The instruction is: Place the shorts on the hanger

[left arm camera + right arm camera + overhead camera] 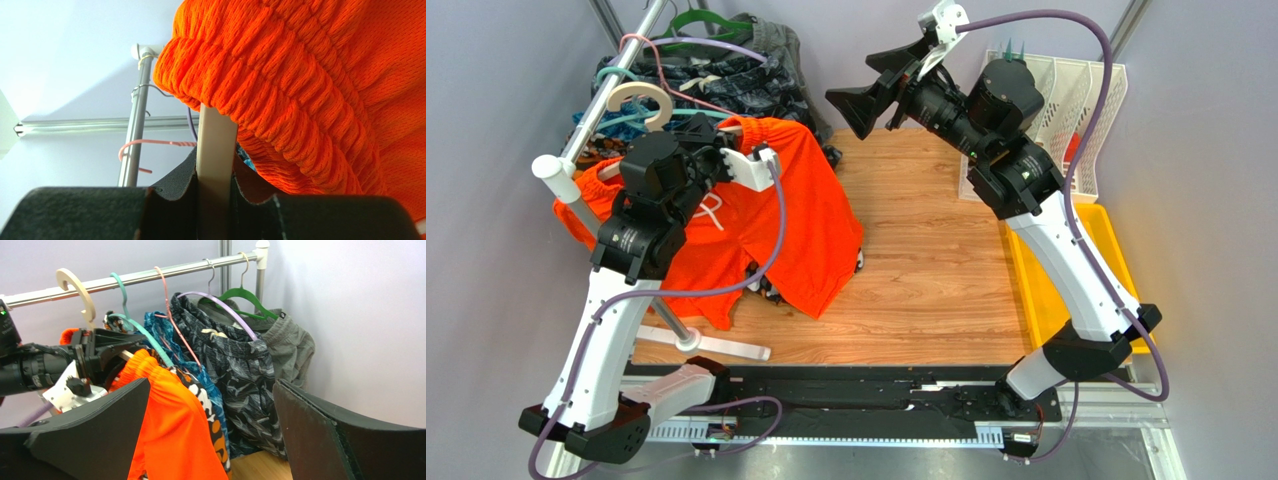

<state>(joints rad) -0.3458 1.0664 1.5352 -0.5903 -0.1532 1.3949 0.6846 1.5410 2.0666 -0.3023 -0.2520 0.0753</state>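
Now the shorts (806, 220) hang at the left-centre of the top view, elastic waistband uppermost over the hanger (216, 145), legs dropping toward the wooden bench (926, 280). Grey walls close it in. Patterned shorts (235, 370) on thin hangers crowd the rail (150, 275) behind. The left fingers (167, 192) pinch the hanger's cream bar; the right fingers (100, 435) gape wide, empty.

I can read no text, brand, number or sign in any view. The small dark tab (282, 315) on the grey shorts (292, 347) at the end of the rail (150, 274) is too small to read.
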